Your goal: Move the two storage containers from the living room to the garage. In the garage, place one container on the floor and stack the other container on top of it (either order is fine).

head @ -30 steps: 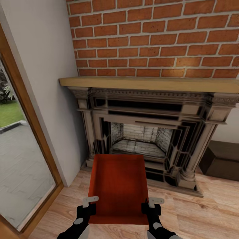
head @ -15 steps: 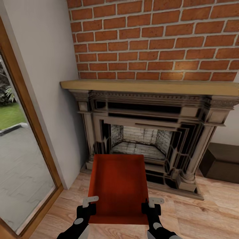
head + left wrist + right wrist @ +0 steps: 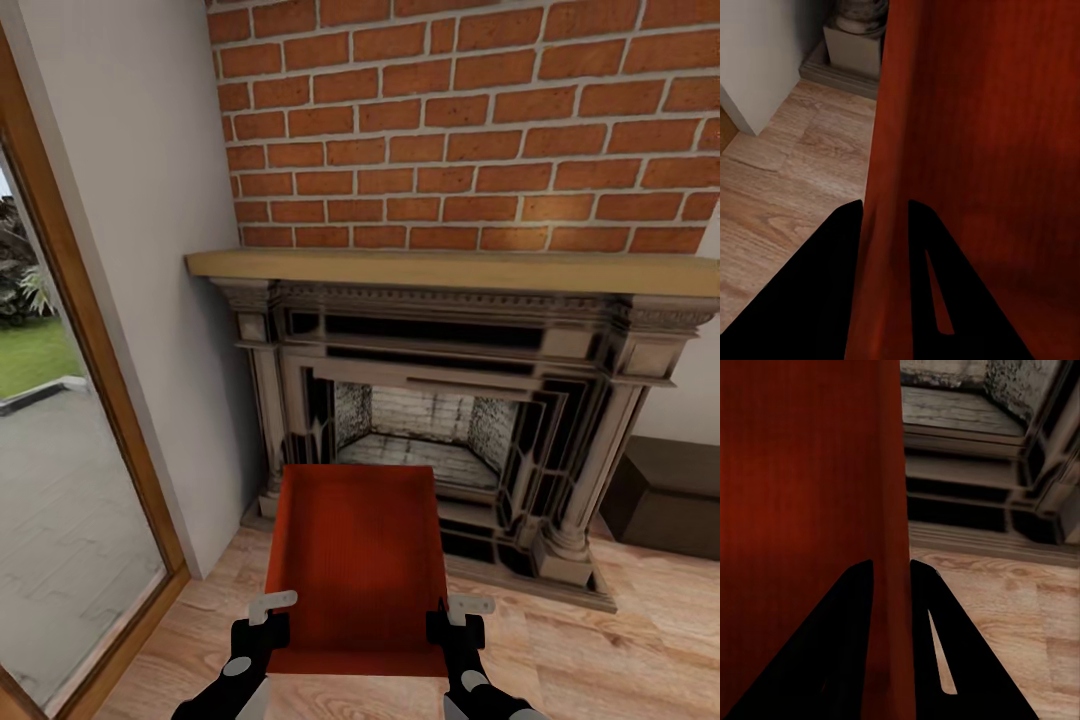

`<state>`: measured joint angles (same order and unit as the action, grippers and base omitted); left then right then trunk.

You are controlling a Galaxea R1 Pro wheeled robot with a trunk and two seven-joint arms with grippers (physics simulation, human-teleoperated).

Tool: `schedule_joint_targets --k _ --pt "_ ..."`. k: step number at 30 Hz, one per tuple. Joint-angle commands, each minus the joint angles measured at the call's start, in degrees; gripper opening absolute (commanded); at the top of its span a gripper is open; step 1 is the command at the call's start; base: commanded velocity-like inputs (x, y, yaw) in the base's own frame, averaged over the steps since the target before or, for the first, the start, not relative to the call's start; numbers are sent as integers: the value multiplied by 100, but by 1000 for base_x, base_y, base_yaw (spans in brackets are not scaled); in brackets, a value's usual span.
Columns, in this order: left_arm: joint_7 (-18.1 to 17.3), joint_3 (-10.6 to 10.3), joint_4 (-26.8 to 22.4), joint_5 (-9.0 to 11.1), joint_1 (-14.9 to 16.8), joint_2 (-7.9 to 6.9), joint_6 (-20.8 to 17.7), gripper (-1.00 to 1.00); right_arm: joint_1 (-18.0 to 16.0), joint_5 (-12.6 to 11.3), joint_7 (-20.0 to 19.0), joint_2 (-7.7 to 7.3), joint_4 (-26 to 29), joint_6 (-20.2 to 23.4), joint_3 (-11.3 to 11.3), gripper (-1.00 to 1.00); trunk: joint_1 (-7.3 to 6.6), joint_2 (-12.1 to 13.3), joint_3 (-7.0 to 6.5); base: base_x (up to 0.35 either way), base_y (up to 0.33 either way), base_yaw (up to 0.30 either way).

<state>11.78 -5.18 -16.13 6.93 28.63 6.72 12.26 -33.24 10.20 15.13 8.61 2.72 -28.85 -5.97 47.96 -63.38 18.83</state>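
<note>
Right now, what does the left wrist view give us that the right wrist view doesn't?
Left wrist view: white wall corner, a pale column base, and the left tool clamped on a container wall.
Right wrist view: the fireplace's dark stepped hearth and firebox, and the right tool clamped on the opposite wall.
Both: the orange-red storage container and wood-plank floor.

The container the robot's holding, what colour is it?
Orange-red, the storage container shows best in the head view.
</note>
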Motion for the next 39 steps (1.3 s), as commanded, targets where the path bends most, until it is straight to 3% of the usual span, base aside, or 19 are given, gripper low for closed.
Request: schedule_joint_targets --k 1,39 --pt "35 -106 26 125 3 4 -338 -100 -7 -18 148 1 13 -59 316 -100 0 -4 -3 0 0 0" --pt "35 -106 24 125 3 4 -338 -100 -7 -18 159 1 12 -59 316 -100 0 -4 -347 0 0 -25"
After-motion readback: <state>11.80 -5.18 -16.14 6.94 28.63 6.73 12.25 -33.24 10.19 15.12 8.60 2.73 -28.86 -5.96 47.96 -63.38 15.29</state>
